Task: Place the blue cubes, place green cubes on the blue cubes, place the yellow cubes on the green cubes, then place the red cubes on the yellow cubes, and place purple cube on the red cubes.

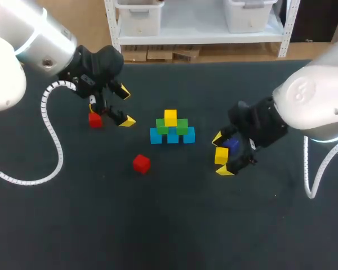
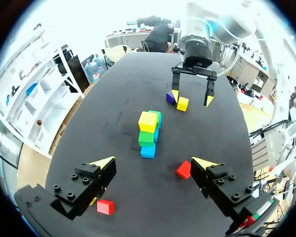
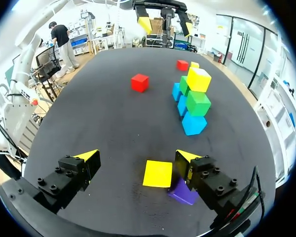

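One yellow cube between right hand fingers, spread wide, purple cube beside

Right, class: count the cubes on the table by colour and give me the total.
blue cubes: 3
green cubes: 2
yellow cubes: 3, one small and far off beside a red one
red cubes: 2
purple cube: 1
total: 11
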Controlling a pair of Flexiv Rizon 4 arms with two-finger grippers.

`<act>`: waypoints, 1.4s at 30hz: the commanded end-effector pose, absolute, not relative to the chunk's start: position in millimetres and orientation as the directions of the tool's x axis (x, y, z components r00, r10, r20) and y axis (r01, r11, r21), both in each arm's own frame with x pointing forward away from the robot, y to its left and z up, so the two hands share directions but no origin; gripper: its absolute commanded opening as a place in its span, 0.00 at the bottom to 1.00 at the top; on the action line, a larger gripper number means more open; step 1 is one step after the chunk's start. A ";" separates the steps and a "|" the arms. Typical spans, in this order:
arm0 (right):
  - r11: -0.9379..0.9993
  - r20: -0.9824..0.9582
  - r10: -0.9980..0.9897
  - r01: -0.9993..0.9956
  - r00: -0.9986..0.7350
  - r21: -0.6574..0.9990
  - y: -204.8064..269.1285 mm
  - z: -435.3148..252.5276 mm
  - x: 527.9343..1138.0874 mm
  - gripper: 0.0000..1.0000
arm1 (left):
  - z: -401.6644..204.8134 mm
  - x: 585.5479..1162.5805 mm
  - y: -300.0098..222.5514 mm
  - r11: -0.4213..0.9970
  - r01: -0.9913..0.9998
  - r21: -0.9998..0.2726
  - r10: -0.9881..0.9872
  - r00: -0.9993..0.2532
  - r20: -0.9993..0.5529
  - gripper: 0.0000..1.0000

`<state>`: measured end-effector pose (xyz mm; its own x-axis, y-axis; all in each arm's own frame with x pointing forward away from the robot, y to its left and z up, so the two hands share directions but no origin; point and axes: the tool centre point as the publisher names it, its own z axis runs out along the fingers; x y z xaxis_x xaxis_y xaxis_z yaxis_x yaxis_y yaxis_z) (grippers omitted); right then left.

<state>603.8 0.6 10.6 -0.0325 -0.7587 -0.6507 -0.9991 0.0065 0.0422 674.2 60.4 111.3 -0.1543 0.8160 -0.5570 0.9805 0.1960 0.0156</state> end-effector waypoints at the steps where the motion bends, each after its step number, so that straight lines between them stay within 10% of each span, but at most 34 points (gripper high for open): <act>1: 0.013 -0.639 -0.768 -0.999 -0.038 0.044 0.3 9.6 602.3 1.00 | 110.4 673.8 61.4 0.195 0.981 0.017 0.814 -0.152 -0.561 1.00; 37: 0.094 -0.592 -0.799 -0.995 -0.100 0.040 -14.7 1.3 608.0 0.99 | 110.4 673.8 61.4 0.195 0.981 0.017 0.814 -0.152 -0.561 1.00; 42: 0.093 -0.593 -0.799 -0.995 -0.100 0.041 -12.8 -1.5 610.3 0.50 | 110.4 673.8 61.4 0.195 0.981 0.017 0.814 -0.152 -0.561 1.00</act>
